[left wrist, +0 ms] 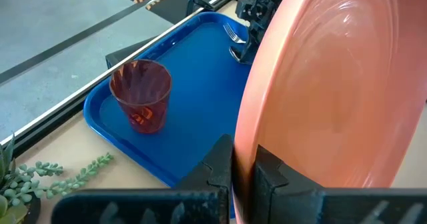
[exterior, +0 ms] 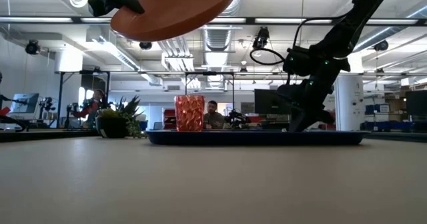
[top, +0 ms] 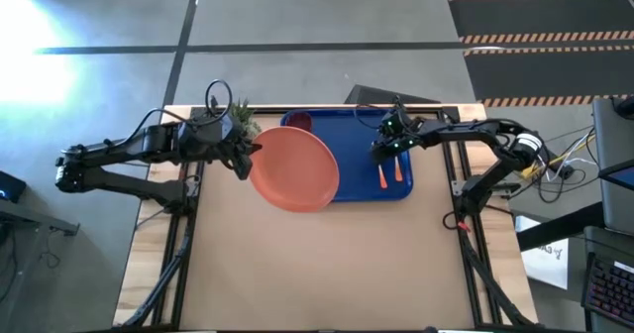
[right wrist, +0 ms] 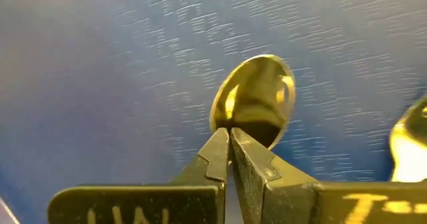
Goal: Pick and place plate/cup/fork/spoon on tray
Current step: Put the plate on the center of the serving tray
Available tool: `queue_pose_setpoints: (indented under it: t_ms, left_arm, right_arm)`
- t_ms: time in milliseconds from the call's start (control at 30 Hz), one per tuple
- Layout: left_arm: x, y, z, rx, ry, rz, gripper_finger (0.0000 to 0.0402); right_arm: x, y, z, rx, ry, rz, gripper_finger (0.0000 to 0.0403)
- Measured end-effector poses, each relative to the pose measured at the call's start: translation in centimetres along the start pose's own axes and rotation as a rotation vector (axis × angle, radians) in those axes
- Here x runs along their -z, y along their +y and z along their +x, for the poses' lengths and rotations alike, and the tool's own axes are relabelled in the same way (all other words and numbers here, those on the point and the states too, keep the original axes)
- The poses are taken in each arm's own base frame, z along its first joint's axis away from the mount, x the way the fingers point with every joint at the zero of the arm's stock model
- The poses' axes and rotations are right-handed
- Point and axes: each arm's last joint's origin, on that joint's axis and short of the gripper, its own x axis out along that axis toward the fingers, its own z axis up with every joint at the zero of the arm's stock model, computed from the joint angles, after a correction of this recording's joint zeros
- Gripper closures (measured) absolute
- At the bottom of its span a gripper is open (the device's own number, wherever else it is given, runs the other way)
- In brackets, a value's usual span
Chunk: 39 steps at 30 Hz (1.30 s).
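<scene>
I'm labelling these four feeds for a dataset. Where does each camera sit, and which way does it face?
High view: overhead, looking straight down; both arms, plate, tray.
Low view: table height, looking level across the table; right arm, raised plate, cup.
Left wrist view: on the left arm, looking past the left gripper clamping the plate's rim.
Right wrist view: on the right arm, facing the tray; right gripper shut by the spoon.
Shared: high, low and left wrist views show the plate.
</scene>
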Motion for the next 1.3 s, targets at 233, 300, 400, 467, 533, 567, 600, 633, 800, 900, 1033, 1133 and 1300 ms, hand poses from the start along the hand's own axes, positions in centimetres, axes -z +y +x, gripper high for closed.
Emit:
queue_pose_setpoints:
  t_ms: [233, 300, 400, 467, 533, 567, 600, 633, 800, 900, 1033, 1133, 1300]
  left_arm:
    - [0.0, 0.0, 0.0, 0.000, 0.000, 0.000, 0.0401]
    - [0.0, 0.0, 0.0, 0.000, 0.000, 0.000, 0.0402]
    - [0.0, 0.0, 0.0, 0.000, 0.000, 0.000, 0.0402]
    - [0.0, 0.0, 0.0, 0.000, 0.000, 0.000, 0.0402]
    - [0.0, 0.0, 0.0, -0.001, 0.001, 0.000, 0.0402]
    - [0.0, 0.0, 0.0, -0.001, 0.001, 0.000, 0.0402]
    - [0.0, 0.0, 0.0, -0.001, 0.001, 0.000, 0.0402]
    - [0.0, 0.0, 0.0, -0.001, 0.001, -0.001, 0.0402]
    - [0.0, 0.0, 0.0, -0.001, 0.001, -0.001, 0.0402]
    - [0.0, 0.0, 0.0, -0.001, 0.001, -0.001, 0.0402]
    - [0.0, 0.0, 0.0, -0.001, 0.001, -0.001, 0.0402]
    - [0.0, 0.0, 0.0, -0.001, 0.001, -0.001, 0.0402]
    - [0.0, 0.0, 0.0, -0.001, 0.001, -0.002, 0.0402]
  right_arm:
    - [-0.3, -0.8, -0.2, 0.012, -0.012, 0.014, 0.0394]
    - [-0.3, -0.8, -0.3, 0.009, -0.014, 0.021, 0.0394]
    - [-0.3, -0.5, -0.4, -0.003, -0.016, 0.012, 0.0394]
    - [-0.4, -0.4, -0.6, -0.008, -0.026, 0.007, 0.0394]
    - [-0.5, -0.4, -0.7, -0.006, -0.035, 0.005, 0.0394]
    - [-0.6, -0.5, -0.8, -0.001, -0.043, 0.005, 0.0394]
    - [-0.6, -0.6, -0.9, -0.001, -0.047, 0.006, 0.0394]
    - [-0.7, -0.7, -0.9, 0.001, -0.051, 0.008, 0.0394]
    - [-0.8, -1.2, -1.0, 0.010, -0.056, 0.013, 0.0394]
    - [-0.8, -1.3, -0.9, -0.006, -0.047, 0.018, 0.0394]
    - [-0.7, -1.1, -0.8, -0.047, -0.030, 0.014, 0.0394]
    - [-0.7, -1.1, -0.8, -0.038, -0.033, 0.015, 0.0394]
    - [-0.8, -1.3, -0.8, 0.008, -0.048, 0.003, 0.0394]
